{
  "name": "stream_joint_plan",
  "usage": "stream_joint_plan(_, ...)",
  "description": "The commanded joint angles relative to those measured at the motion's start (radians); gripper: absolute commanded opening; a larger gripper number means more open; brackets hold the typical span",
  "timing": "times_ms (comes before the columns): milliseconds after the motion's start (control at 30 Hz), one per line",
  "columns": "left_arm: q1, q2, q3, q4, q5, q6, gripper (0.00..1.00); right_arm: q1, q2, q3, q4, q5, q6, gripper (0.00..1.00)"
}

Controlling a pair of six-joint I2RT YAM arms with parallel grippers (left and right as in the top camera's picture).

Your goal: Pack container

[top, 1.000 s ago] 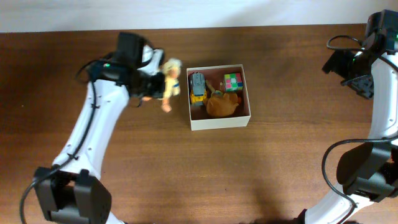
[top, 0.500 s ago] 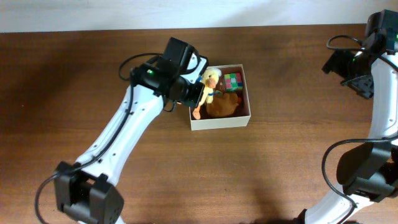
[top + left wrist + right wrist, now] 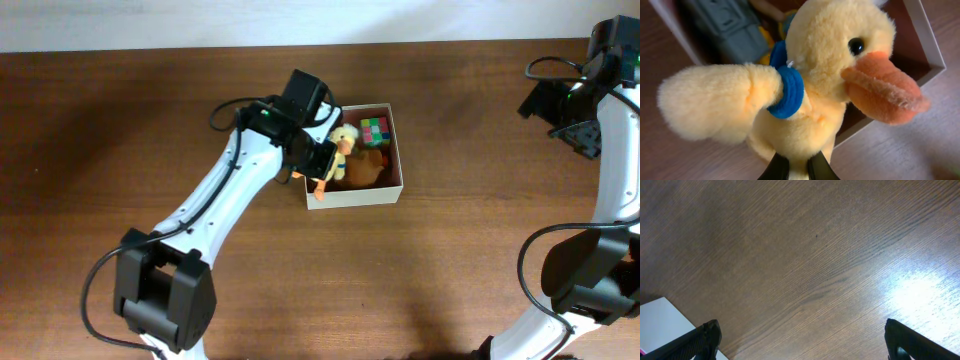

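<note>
While the left claw [image 3: 796, 169] pinches the yellow duck [image 3: 815, 85] low on its body, closed narrow on the plush, the toy hangs over the left part of the container [image 3: 356, 196] and is not yet set down. The container sits near the middle of the surface [image 3: 450, 270], toward its far side. Three toys already lie inside: a colour cube [image 3: 375, 130] in the far right corner, a brown plush [image 3: 364, 172] in front of it, and a grey-and-yellow toy vehicle [image 3: 725, 27] along the left wall. Packing looks nearly done. What remains, by this judgement, is lowering and releasing the duck, since no other loose toy shows in the overhead view.

Room is tight. The only free spot seems to be on top of the vehicle, between the left wall and the brown plush. The duck's orange feet dangle over the near left corner, so they could catch the thin white rim or end up outside it. The right claw [image 3: 800, 330] is spread wide above bare wood, well apart from the container, leaving the approach open.
</note>
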Motion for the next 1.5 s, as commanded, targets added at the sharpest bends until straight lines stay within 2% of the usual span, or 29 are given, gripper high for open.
stream_joint_plan(0,-0.039,0.027,0.01,0.007,0.003,-0.014,0.02,-0.003,0.003,-0.003,0.0,0.012,0.005,0.99)
stream_joint_plan(400,-0.085,0.144,0.01,-0.001,-0.001,-0.013,0.02,-0.003,0.003,-0.003,0.0,0.012,0.005,0.99)
stream_joint_plan(500,-0.085,0.155,0.01,0.002,-0.049,-0.013,0.02,-0.003,0.003,-0.003,0.0,0.012,0.005,0.99)
stream_joint_plan(533,-0.084,0.155,0.01,0.002,-0.068,-0.013,0.09,-0.003,0.003,-0.003,0.0,0.012,0.005,0.99)
stream_joint_plan(567,-0.084,0.155,0.01,0.002,-0.081,-0.013,0.22,-0.003,0.003,-0.003,0.0,0.012,0.005,0.99)
stream_joint_plan(600,-0.084,0.155,0.01,0.002,-0.095,-0.013,0.4,-0.003,0.003,-0.003,0.0,0.012,0.005,0.99)
stream_joint_plan(633,-0.084,0.155,0.01,0.002,-0.095,-0.013,0.62,-0.003,0.003,-0.003,0.0,0.012,0.005,0.99)
stream_joint_plan(667,-0.084,0.155,0.01,0.002,-0.094,-0.014,0.76,-0.003,0.003,-0.003,0.0,0.012,0.005,0.99)
stream_joint_plan(700,-0.084,0.155,0.01,0.0,-0.094,-0.014,0.94,-0.003,0.003,-0.003,0.0,0.012,0.005,0.99)
stream_joint_plan(733,-0.084,0.155,0.01,-0.003,-0.094,-0.014,0.99,-0.003,0.003,-0.003,0.0,0.012,0.005,0.99)
stream_joint_plan(1067,-0.086,0.153,0.121,-0.105,-0.094,-0.013,0.99,-0.003,0.003,-0.003,0.0,0.012,0.005,0.99)
stream_joint_plan(1367,-0.086,0.153,0.208,-0.118,-0.102,-0.013,1.0,-0.003,0.003,-0.003,0.0,0.012,0.005,0.99)
stream_joint_plan(1433,-0.086,0.153,0.208,-0.122,-0.102,-0.013,0.94,-0.003,0.003,-0.003,0.0,0.012,0.005,0.99)
stream_joint_plan(1467,-0.086,0.153,0.211,-0.13,-0.102,-0.013,0.82,-0.003,0.003,-0.003,0.0,0.012,0.005,0.99)
